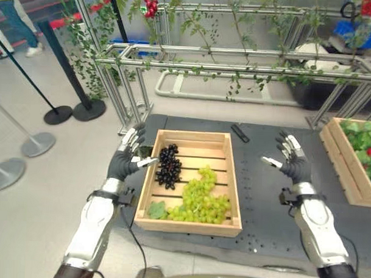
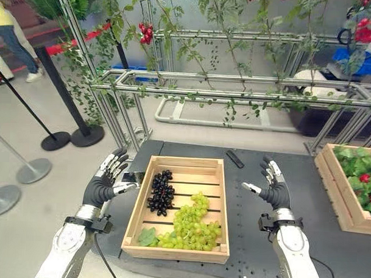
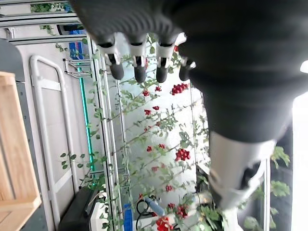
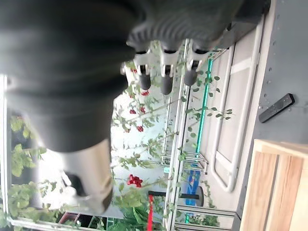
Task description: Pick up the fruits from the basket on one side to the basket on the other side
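A dark grey worktop (image 1: 274, 215) stands before a silver metal frame hung with leafy vines (image 1: 237, 61). On it sits a shallow wooden slatted basket (image 1: 191, 227) holding a dark purple grape bunch (image 1: 169, 165) and a green grape bunch (image 1: 201, 200). The left robot hand (image 1: 125, 158) and right robot hand (image 1: 291, 160) hover beside it, fingers spread, holding nothing. A second wooden basket of green leaves (image 1: 349, 166) sits at the worktop's right edge.

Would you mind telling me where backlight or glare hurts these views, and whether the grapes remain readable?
Left wrist view: bright background leaves the left hand a dark silhouette. Right wrist view: likewise for the right hand. Left eye view: even light, the green grapes and dark grapes in the wooden crate are clear.
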Motion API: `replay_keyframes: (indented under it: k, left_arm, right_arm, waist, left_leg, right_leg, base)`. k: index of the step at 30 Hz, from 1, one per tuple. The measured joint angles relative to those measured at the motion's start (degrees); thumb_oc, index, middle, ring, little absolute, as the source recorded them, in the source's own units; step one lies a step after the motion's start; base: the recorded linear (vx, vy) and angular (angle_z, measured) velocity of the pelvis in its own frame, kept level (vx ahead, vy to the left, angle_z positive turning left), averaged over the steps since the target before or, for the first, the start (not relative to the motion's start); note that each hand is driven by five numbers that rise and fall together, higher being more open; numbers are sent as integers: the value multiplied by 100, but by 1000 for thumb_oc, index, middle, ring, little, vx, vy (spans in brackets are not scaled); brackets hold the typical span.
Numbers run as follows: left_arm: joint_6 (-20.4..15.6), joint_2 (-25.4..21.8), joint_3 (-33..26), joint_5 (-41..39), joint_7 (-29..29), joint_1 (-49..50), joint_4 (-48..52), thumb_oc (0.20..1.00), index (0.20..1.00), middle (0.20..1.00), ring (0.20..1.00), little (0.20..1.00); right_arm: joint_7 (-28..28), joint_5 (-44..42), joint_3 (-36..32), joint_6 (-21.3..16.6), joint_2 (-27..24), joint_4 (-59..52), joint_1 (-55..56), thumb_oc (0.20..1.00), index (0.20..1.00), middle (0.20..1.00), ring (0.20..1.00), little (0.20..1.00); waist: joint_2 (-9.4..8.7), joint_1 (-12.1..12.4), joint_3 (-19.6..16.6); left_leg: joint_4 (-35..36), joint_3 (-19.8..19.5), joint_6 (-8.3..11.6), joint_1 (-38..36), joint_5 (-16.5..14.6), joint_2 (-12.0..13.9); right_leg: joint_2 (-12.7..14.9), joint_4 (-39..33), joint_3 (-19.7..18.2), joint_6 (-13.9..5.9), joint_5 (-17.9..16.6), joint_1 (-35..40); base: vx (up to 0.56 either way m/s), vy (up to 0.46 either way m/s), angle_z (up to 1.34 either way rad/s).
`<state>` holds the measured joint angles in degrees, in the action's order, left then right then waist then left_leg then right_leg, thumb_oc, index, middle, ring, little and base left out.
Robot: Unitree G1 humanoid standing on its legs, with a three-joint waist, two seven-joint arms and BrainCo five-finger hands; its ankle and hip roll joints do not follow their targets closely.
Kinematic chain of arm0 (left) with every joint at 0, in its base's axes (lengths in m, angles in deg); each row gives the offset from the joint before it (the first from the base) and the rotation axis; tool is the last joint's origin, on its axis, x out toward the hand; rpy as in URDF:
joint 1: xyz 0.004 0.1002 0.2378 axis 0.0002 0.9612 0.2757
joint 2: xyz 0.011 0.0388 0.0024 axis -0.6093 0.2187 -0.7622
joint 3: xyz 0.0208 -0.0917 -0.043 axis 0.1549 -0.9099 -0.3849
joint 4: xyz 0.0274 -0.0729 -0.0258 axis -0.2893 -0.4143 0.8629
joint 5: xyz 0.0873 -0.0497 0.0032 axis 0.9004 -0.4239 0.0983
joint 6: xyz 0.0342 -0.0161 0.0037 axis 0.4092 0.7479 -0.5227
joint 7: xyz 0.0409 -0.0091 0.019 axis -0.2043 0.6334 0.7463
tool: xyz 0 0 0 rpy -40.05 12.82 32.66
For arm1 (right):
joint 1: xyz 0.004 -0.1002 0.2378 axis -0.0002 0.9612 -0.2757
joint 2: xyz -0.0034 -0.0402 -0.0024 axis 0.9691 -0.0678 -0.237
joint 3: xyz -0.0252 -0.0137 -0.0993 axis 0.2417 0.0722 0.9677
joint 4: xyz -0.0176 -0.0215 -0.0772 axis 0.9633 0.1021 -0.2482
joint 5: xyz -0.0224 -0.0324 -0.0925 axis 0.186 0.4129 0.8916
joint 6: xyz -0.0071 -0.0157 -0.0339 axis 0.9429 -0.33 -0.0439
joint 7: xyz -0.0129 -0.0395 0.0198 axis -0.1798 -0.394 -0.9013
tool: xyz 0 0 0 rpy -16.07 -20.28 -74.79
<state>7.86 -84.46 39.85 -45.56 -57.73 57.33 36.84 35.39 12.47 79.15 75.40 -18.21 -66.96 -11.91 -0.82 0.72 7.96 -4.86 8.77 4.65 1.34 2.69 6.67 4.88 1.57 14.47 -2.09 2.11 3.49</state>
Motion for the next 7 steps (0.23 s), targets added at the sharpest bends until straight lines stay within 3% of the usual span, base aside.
replay_keyframes:
  k: [1, 3, 7]
  left_arm:
    - [0, 13, 0, 0, 5, 0, -2, 1000, 1000, 1000, 1000, 1000]
    - [9, 29, 22, 1, 18, -42, -41, 1000, 1000, 1000, 1000, 1000]
    - [9, 25, -24, 0, 51, -39, -37, 1000, 1000, 1000, 1000, 1000]
  right_arm:
    - [4, 0, -12, 0, -2, 1, 0, 1000, 1000, 1000, 1000, 1000]
    - [44, 0, -71, -2, 89, 6, 28, 1000, 1000, 1000, 1000, 1000]
    - [-14, 17, 29, 0, 232, 7, 94, 1000, 1000, 1000, 1000, 1000]
  waist:
    - [-14, 2, 10]
    - [32, -252, 18]
    - [-3, -274, 12]
  left_leg:
    - [62, -71, 2, -24, -1, 12]
    - [430, 224, 42, -121, -12, 102]
    - [725, 355, -36, -336, 98, -91]
  right_leg:
    - [-23, -11, 12, 1, -1, 8]
    - [-39, -117, 259, -31, -19, 122]
    - [74, -406, 172, -187, -127, 245]
  base:
    - [11, 40, 4]
    - [51, 43, 40]
    - [51, 36, -1]
